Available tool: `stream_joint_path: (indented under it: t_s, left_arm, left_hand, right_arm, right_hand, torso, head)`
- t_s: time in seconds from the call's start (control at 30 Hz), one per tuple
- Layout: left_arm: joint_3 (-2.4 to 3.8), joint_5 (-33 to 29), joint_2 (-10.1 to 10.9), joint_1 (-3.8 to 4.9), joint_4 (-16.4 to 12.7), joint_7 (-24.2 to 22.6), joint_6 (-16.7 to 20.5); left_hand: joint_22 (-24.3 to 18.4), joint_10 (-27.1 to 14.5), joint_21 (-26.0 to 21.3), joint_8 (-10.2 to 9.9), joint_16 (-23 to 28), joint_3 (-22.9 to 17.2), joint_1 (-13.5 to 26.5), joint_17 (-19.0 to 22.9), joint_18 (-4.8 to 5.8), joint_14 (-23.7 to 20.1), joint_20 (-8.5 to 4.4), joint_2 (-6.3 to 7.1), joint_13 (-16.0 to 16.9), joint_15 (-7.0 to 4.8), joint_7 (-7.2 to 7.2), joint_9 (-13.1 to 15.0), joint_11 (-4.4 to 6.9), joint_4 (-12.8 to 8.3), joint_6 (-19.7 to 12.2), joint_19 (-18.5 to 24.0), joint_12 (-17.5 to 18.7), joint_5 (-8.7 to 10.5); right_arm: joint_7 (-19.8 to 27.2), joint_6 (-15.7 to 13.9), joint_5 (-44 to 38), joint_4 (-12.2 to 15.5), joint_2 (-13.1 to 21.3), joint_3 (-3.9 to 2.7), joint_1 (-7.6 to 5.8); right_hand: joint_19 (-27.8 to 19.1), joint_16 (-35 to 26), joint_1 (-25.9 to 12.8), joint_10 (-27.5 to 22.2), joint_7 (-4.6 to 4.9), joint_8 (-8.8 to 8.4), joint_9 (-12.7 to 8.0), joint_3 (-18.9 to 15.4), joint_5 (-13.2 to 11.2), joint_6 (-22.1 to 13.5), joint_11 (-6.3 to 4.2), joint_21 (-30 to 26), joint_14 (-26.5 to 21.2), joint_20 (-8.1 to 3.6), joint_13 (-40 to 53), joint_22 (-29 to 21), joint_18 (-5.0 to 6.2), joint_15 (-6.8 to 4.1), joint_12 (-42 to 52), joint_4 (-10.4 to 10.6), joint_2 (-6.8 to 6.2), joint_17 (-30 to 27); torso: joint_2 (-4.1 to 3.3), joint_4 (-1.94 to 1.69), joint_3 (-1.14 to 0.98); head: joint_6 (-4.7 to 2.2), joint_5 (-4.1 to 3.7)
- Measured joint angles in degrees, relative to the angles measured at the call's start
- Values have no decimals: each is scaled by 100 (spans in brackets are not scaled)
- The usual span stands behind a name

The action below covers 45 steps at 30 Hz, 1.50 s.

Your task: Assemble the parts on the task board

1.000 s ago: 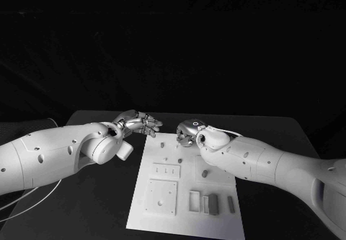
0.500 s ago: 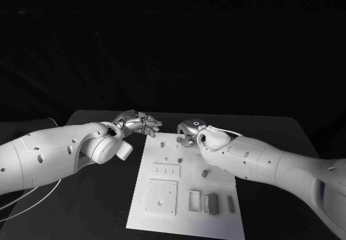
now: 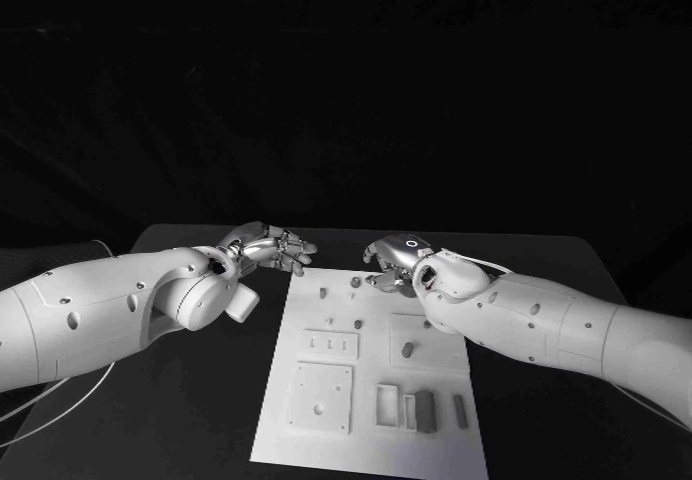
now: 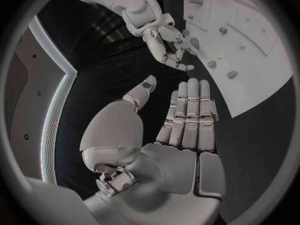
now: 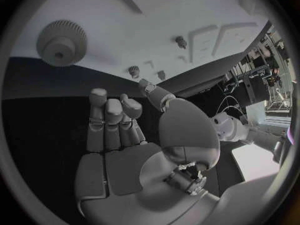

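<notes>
Task board [image 3: 368, 400] lies mid-table [image 3: 173, 400], grey parts [image 3: 421, 410] resting beside its near trays | left robot hand [image 3: 274, 247] empty, fingers straight and apart, beside board's far-left corner, unmoved | right robot hand [image 3: 392, 262] empty, fingers curled, has shifted slightly right over board's far edge.

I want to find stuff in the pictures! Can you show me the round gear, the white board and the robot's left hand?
gear [image 5: 61, 42], right wrist view, on its flat round face.
task board [image 3: 440, 440], head view, on a bare near corner.
left robot hand [image 4: 186, 116], left wrist view, on its straight fingers.
</notes>
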<state>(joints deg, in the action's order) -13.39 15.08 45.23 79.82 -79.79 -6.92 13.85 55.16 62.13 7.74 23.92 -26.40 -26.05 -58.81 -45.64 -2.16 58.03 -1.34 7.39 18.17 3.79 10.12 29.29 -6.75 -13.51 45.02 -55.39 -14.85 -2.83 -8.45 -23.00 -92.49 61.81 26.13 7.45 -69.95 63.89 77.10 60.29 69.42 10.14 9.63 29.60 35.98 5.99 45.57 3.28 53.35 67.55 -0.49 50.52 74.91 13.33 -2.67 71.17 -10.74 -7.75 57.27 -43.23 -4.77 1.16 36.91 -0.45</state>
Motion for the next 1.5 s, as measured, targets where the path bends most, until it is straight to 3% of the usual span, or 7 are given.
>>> stream_joint_path:
  t_s: [0.27,0.43,0.6,0.73,0.77,0.83,1.5]
  left_arm:
    - [0,0,36,5,-45,0,8]
    - [-2,1,56,11,-56,-1,11]
    - [-4,1,55,12,-66,-1,12]
    - [-8,1,57,13,-63,-1,12]
    - [-8,1,56,13,-63,-1,12]
    - [-8,1,52,13,-63,-1,12]
    - [-10,2,22,13,-29,-1,9]
  left_hand:
    - [2,0,0,0,0,0,0,0,0,0,0,0,9,0,0,5,0,0,0,0,0,0]
    - [5,0,0,0,0,0,0,-6,0,0,0,0,10,0,0,11,0,0,0,0,0,0]
    - [4,0,-22,0,0,0,0,-6,0,0,0,0,10,0,0,10,0,0,0,0,0,0]
    - [4,0,-22,0,0,0,0,-5,1,0,0,0,15,0,0,10,0,0,0,0,0,0]
    - [4,0,-22,0,0,0,0,-5,0,0,0,0,15,0,0,10,0,0,0,0,0,0]
    - [4,0,-22,0,0,0,0,-5,1,0,0,0,15,0,0,10,0,0,0,0,0,0]
    - [9,0,-22,-24,23,0,0,-9,1,0,0,0,21,0,0,20,0,0,0,0,0,0]
  right_arm:
    - [-38,91,122,372,612,-5,-67]
    - [-42,232,124,315,747,-3,-66]
    - [-42,397,125,243,824,-1,-64]
    - [-42,474,135,117,783,-1,-61]
    - [-41,486,140,90,770,-1,-59]
    - [-38,513,151,27,737,-1,-55]
    - [51,864,336,-451,399,-2,64]
  right_hand:
    - [2,0,-71,1,-1,0,-29,-18,0,0,-1,0,5,0,5,0,-2,7,23,126,-164,0]
    - [1,0,-86,1,25,0,-52,25,0,-27,-1,0,-1,0,5,0,-3,13,23,278,-314,0]
    - [1,0,-134,-43,62,-116,-106,63,0,-228,42,0,-8,1,5,0,-7,19,33,462,-496,1]
    - [-25,28,-85,-78,86,-175,-144,98,0,-376,76,-1,-38,-19,15,0,-20,87,68,607,-617,1]
    - [-26,29,-115,-87,91,-185,-145,72,-135,-424,84,-1,-40,-20,16,0,-81,95,73,641,-670,2]
    - [-26,28,-133,-105,79,-231,-154,52,-281,-520,104,-1,-61,-20,21,0,-90,117,73,690,-782,7]
    - [-86,90,-153,-143,70,-218,-86,16,-311,-603,169,11,-113,-1,26,-1,-105,168,161,948,-847,30]
  torso:
    - [29,60,-5]
    - [44,92,-12]
    - [50,121,-20]
    - [49,131,-29]
    - [49,133,-29]
    - [48,132,-29]
    - [43,108,-16]
  head:
    - [-23,2]
    - [-20,30]
    - [-18,53]
    - [-16,54]
    - [-19,50]
    - [-24,41]
    - [31,45]
